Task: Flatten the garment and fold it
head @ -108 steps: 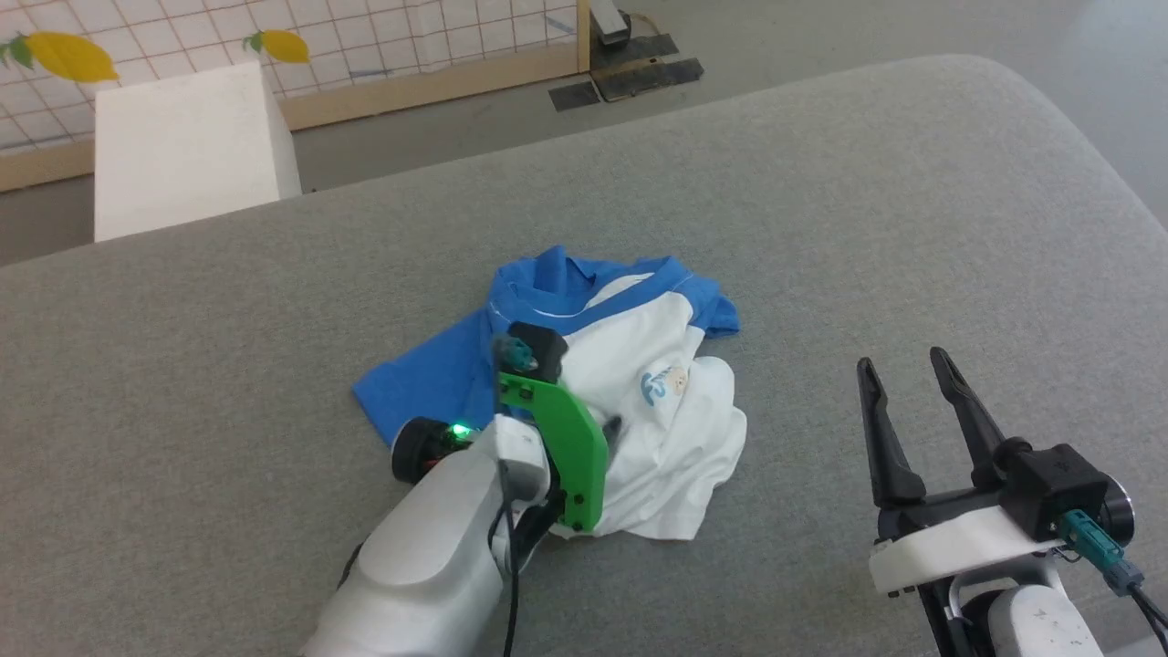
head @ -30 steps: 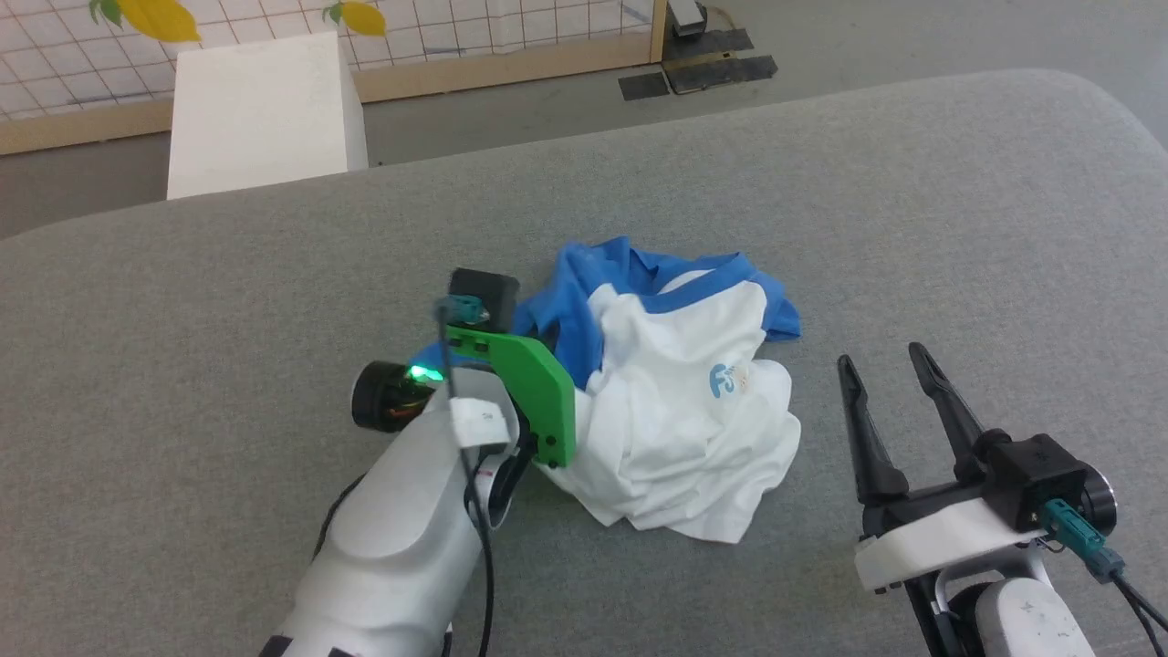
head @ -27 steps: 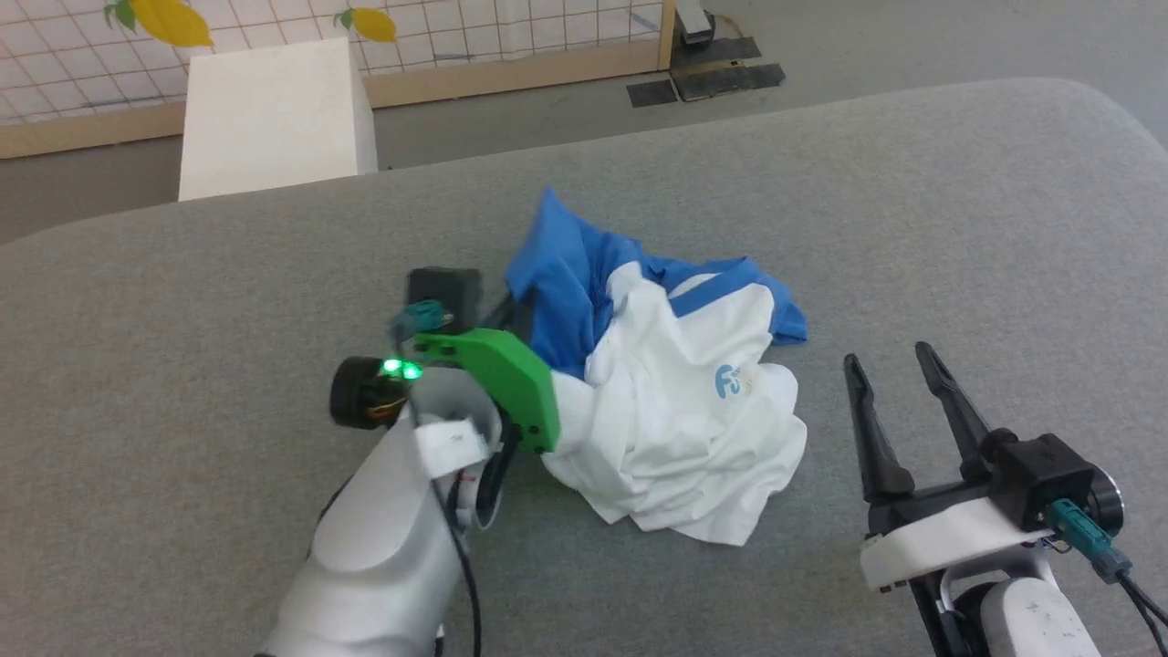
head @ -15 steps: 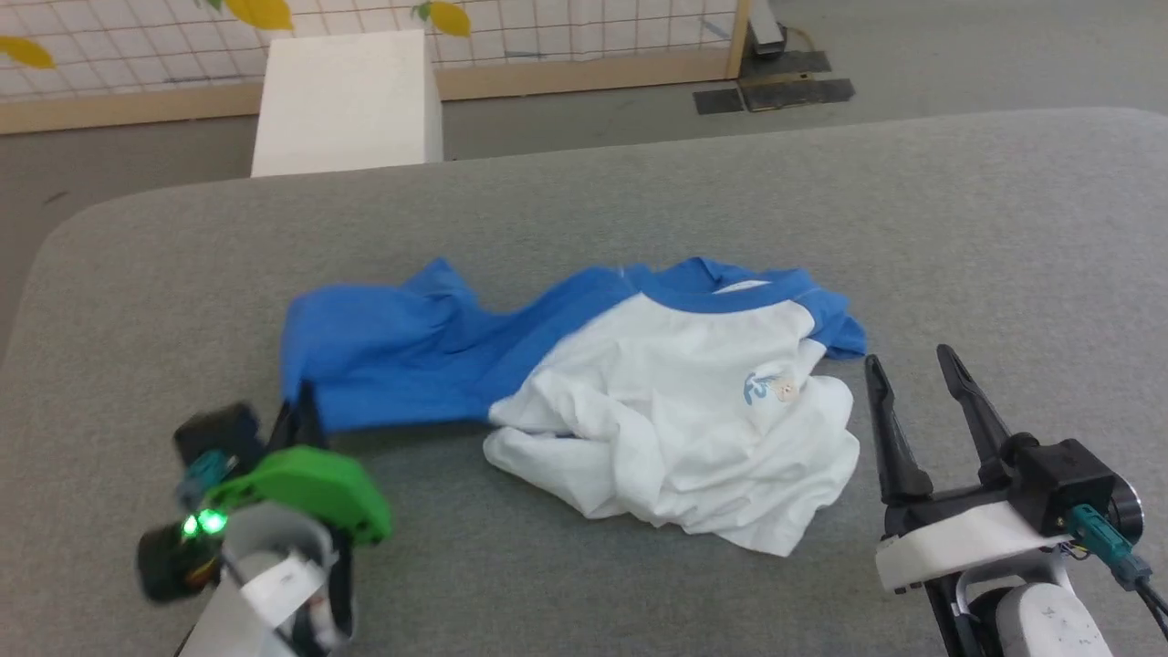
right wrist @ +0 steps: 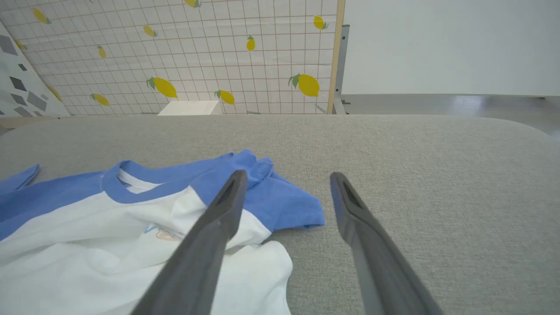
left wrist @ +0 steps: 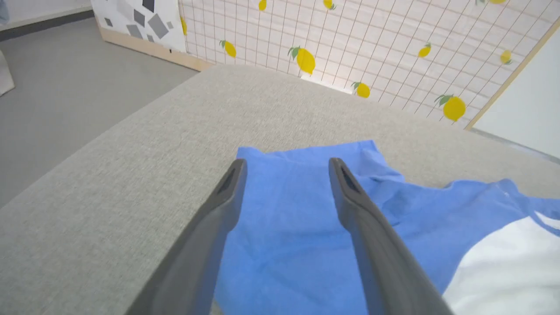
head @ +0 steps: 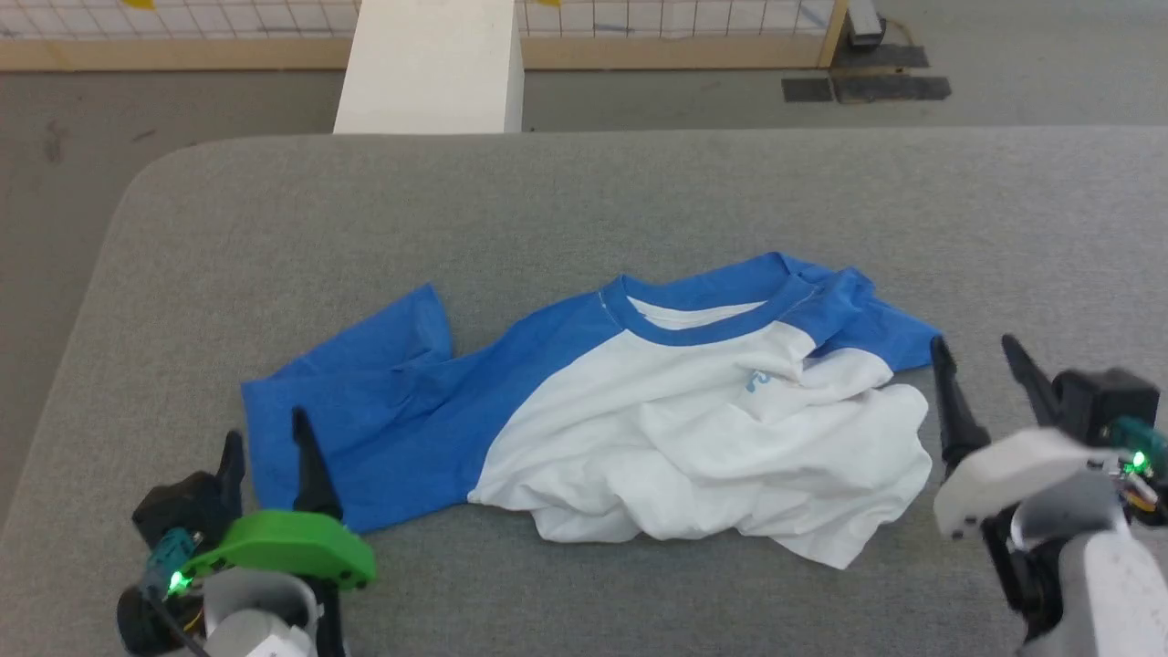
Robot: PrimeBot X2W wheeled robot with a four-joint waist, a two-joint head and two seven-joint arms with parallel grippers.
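Lying half-spread: garment (head: 693,429) | likely soft, light, limp | suggested hold: bunched sleeve (head: 867,315) at 2 o'clock, hem (head: 803,538) at 6 | left end effector (head: 266,427), right end effector (head: 973,341): fingers apart, empty.

No wording can be read here. The small blue chest logo (head: 757,380) on the soft white T-shirt with bright blue raglan sleeves (head: 639,411) is half caught in a fold (too small and creased to make out any letters).
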